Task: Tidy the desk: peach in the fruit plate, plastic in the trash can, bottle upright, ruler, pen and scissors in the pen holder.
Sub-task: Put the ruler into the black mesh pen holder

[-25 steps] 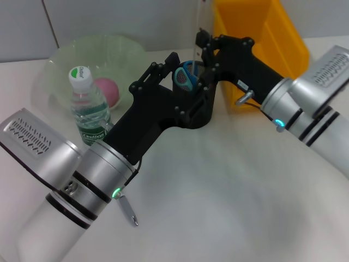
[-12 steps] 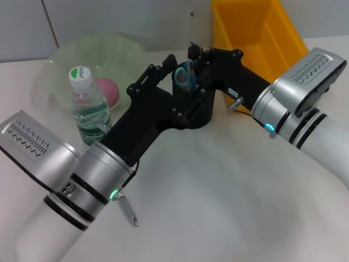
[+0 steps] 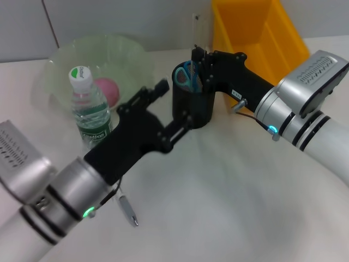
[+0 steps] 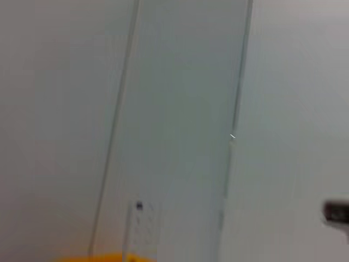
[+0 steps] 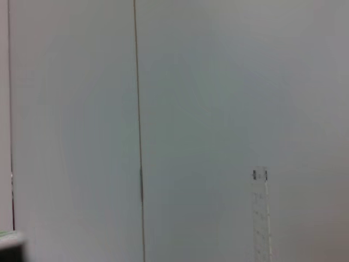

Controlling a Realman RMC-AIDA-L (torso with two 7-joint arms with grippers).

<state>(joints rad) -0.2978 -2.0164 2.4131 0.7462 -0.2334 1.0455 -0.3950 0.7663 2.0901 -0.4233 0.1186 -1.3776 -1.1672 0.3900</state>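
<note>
Scissors [image 3: 187,77] now stand in the pen holder [image 3: 192,103] at 12 o'clock; left hand [image 3: 158,90] has drawn back (grip unreadable), right hand [image 3: 197,57] holds the ruler [image 3: 195,30] above it.

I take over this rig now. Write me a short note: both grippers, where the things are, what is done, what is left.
Left gripper: in front of the pen holder.
Right gripper: at the holder's rim, by the clear ruler.
Done: peach in fruit plate; bottle upright; scissors in the holder.
Left: confirm the ruler is released. Pen on the table, plastic not visible; check the yellow trash can.
</note>
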